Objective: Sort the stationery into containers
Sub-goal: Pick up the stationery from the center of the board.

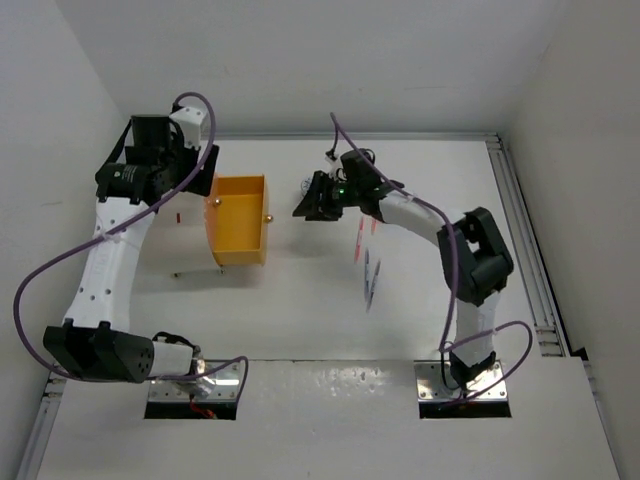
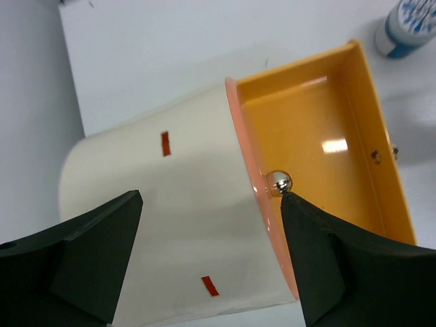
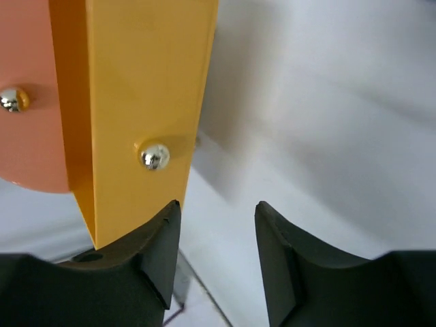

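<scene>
Over the cream-white cabinet [image 2: 163, 218], the left gripper [image 2: 211, 204] is held with its fingers spread wide and nothing between them. One fingertip [image 2: 300, 211] is seen just beside the silver knob [image 2: 278, 182] on the curved front of the orange drawer [image 2: 320, 136]. That front appears to lie against the cabinet's wall, though contact cannot be confirmed. A blue-and-white roll [image 2: 407, 24] is seen beyond the drawer's far corner. The right gripper [image 3: 218, 211] is likewise parted and empty, one finger [image 3: 153, 259] close under the drawer's end wall, where a small knob [image 3: 154, 156] is fixed. Thin pink and blue pens [image 1: 367, 262] are seen lying on the table [image 1: 300, 300], right of the drawer.
</scene>
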